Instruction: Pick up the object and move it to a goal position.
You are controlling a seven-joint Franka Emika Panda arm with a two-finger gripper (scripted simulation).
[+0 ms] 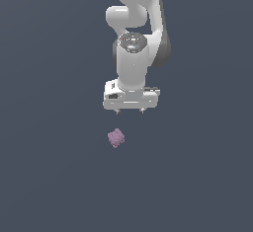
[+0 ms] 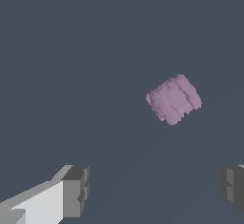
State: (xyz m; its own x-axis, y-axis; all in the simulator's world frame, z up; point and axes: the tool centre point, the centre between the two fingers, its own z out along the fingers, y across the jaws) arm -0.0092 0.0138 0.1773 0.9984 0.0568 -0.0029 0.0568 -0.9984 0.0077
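Note:
The object [image 1: 116,137] is a small, lumpy, pale pinkish-purple clump lying on the dark grey surface. It also shows in the wrist view [image 2: 173,98]. My white gripper [image 1: 130,111] hangs above it and a little toward the exterior view's right, apart from it. The jaws stand wide open and hold nothing. In the wrist view the two grey fingertips [image 2: 76,191] are far apart, and the gripper [image 2: 152,187] is clear of the clump.
The white arm [image 1: 136,33] rises out of the frame above the gripper. The flat dark grey surface [image 1: 49,176] spreads all around.

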